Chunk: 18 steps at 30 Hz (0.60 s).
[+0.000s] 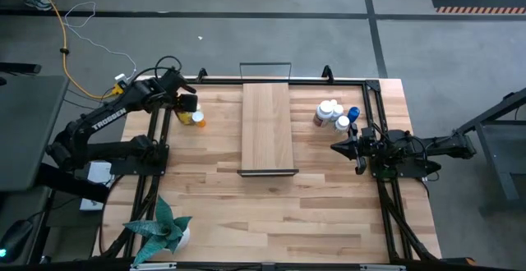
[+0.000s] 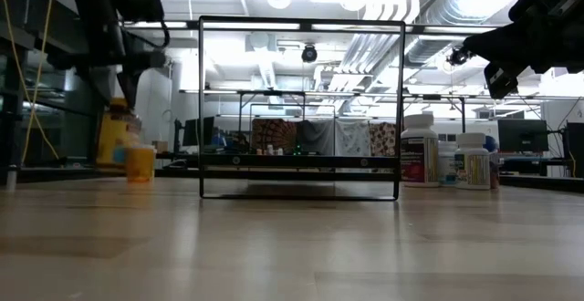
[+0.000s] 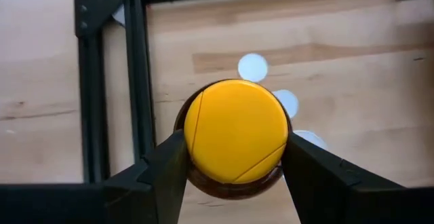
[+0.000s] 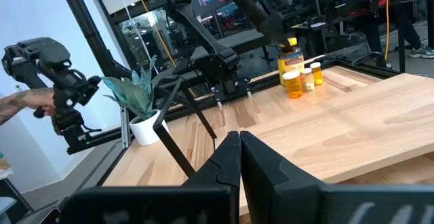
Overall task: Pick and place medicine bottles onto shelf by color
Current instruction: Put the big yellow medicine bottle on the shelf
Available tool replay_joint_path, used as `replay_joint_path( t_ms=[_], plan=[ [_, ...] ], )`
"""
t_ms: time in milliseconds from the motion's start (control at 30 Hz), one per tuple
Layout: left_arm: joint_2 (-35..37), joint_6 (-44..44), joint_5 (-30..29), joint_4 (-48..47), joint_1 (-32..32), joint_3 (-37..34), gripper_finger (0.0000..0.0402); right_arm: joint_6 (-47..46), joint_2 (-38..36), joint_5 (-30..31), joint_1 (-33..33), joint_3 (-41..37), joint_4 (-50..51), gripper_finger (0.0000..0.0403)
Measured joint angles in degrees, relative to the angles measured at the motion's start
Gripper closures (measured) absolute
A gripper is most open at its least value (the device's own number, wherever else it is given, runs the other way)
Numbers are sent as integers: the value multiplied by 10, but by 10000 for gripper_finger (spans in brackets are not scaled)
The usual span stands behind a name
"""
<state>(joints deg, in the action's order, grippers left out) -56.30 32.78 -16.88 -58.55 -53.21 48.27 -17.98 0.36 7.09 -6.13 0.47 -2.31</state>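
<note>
An amber medicine bottle (image 1: 191, 115) with a yellow cap (image 3: 234, 130) stands at the table's far left, and my left gripper (image 1: 188, 103) is shut on its top. Beside it are tiny orange bottles with white caps (image 4: 303, 79), standing on the table. The shelf (image 1: 267, 125), a long light-wood board with black end frames, lies across the table's middle. White bottles (image 1: 330, 112) and a blue-capped one (image 1: 353, 113) stand right of it. My right gripper (image 1: 335, 147) hovers shut near them, holding nothing. My left gripper pinches the bottle's top between its two fingers (image 3: 178, 161), one on each side of the yellow cap's rim (image 3: 192, 149). The fingers slant down from above and from the table's left. The bottle stays upright; I cannot tell whether its base is clear of the table.
A potted plant (image 1: 164, 230) stands at the near left corner. A black frame rail (image 3: 135, 81) runs along the left edge beside the bottle. Bare wood lies between shelf and bottles. A person's hand (image 4: 20, 102) shows beyond the table.
</note>
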Motion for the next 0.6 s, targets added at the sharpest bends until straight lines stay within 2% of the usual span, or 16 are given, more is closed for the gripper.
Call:
replay_joint_path(
  t_ms=[333, 600],
  plan=[
    [50, -5, -4, -39, 5, 108, 205, 0, 0, 0, 0, 0, 0, 402],
    [43, -10, -3, -6, 89, 139, 206, 0, 0, 0, 0, 0, 0, 402]
  ],
)
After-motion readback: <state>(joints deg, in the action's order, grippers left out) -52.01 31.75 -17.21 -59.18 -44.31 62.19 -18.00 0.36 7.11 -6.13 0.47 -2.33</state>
